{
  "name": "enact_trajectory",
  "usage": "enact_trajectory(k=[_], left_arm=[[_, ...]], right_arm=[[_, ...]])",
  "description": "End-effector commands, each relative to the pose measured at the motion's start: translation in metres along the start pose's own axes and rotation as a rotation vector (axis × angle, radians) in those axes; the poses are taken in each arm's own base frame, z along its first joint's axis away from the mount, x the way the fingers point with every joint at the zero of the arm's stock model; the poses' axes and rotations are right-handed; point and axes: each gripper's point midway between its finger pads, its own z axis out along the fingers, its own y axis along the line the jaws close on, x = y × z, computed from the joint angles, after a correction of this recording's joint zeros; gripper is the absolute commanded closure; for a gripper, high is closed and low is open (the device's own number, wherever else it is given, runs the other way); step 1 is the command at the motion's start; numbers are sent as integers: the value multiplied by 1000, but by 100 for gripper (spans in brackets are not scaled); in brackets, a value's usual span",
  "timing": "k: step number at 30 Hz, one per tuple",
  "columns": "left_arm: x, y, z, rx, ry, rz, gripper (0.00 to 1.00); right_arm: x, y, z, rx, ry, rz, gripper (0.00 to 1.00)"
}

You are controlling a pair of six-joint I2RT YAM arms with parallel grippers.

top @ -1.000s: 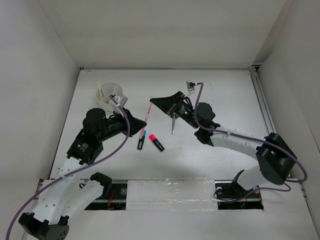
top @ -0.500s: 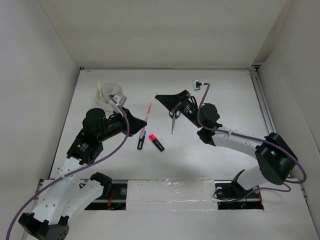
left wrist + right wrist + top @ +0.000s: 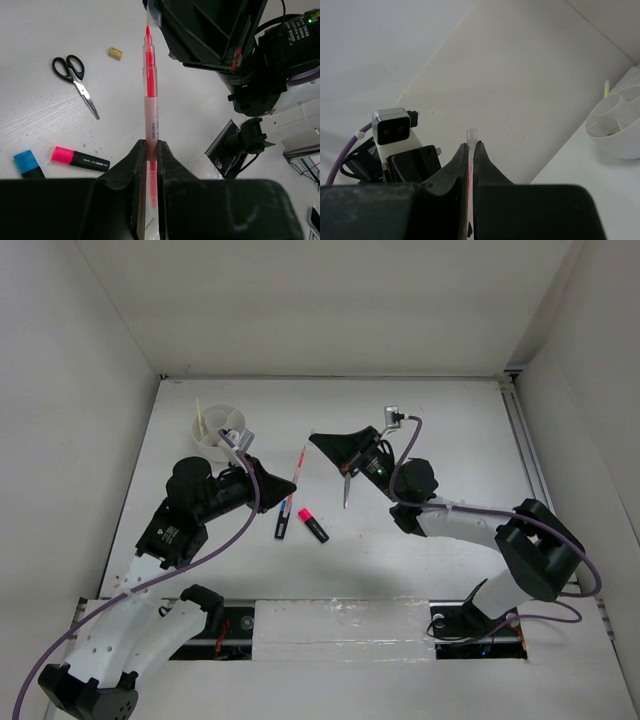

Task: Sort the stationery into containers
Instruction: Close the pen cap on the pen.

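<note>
Pinching slim, seemingly translucent pink pen [image 3: 150, 100].

Pink pen [image 3: 151, 100] gripped by the left gripper only, scissors [image 3: 75, 82] lying closed

Left pincer [image 3: 151, 146] and right pincer [image 3: 471, 148] clamped

The left gripper [image 3: 151, 150] clamps the thin pink pen [image 3: 150, 100] and the right gripper its clear cap, barring the middle of the bench. Toward the near edge, the scissors [image 3: 76, 84], blue-cap highlighter [image 3: 283, 524] and pink-cap highlighter [image 3: 314, 527] lie close together, leaving narrow gaps. The white bowl [image 3: 205, 444] fills the far-left corner. Open board runs along the far edge and the right edge
</note>
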Motion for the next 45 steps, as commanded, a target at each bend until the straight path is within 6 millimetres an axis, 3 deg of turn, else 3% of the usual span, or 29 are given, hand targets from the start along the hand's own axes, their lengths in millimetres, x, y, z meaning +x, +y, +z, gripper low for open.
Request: enact_trajectory(k=[1,4,18,25,45], left_arm=[[-9,-8,0,41,-34,19,100],[-9,-8,0,41,-34,19,100],[-4,-9,1,55,-17,15,100],[-1,-10,2,68,-2,10,100],[0,-7,4,56,1,6,100]], right_arm=[[-6,30,0,-123,-52,-6,100],[-1,28,1,-119,-41,0,100],[-12,32,5,-119,-73,-5,100],[-19,42,6,-142,-87,-8,100],[-21,41,6,-143,-86,-14,100]])
